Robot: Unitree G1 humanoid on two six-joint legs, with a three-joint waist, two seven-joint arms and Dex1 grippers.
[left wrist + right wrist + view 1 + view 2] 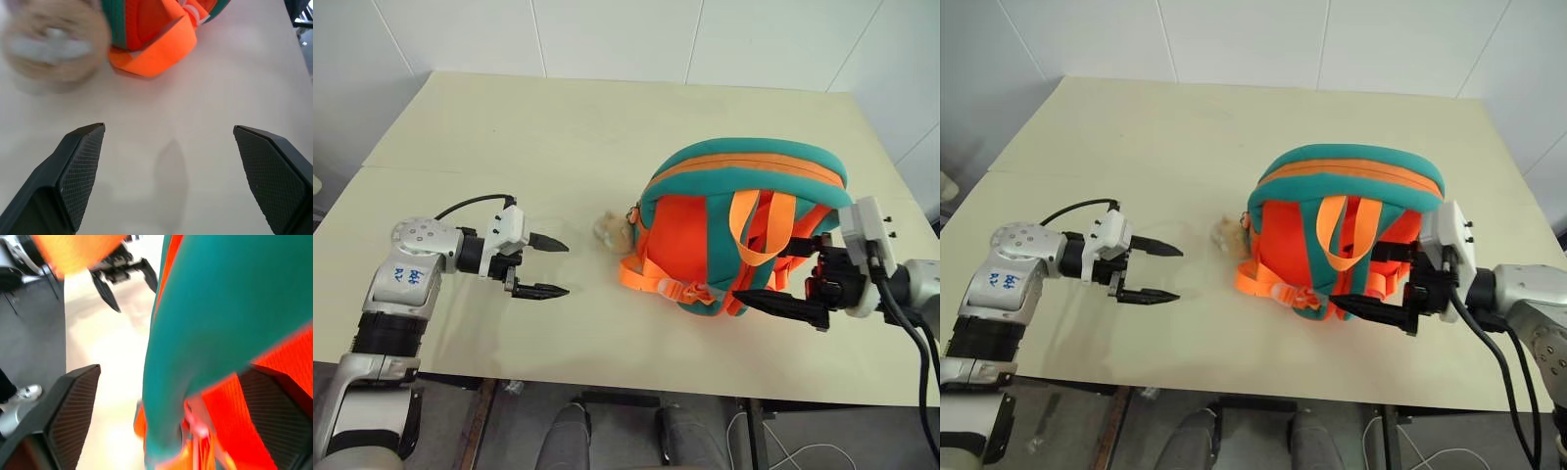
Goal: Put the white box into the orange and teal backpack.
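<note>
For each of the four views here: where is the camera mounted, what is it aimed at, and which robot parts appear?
Left eye and right eye views: head, looking down on the table; backpack, left gripper and right gripper open.
Left wrist view: along its own fingers toward the plush toy and an orange strap.
Right wrist view: pressed close to the backpack's teal edge, the left gripper beyond.
All share the backpack.

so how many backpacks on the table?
1: the orange and teal backpack lies right of centre on the table, next to the right gripper. Nothing else could hide another.
</note>
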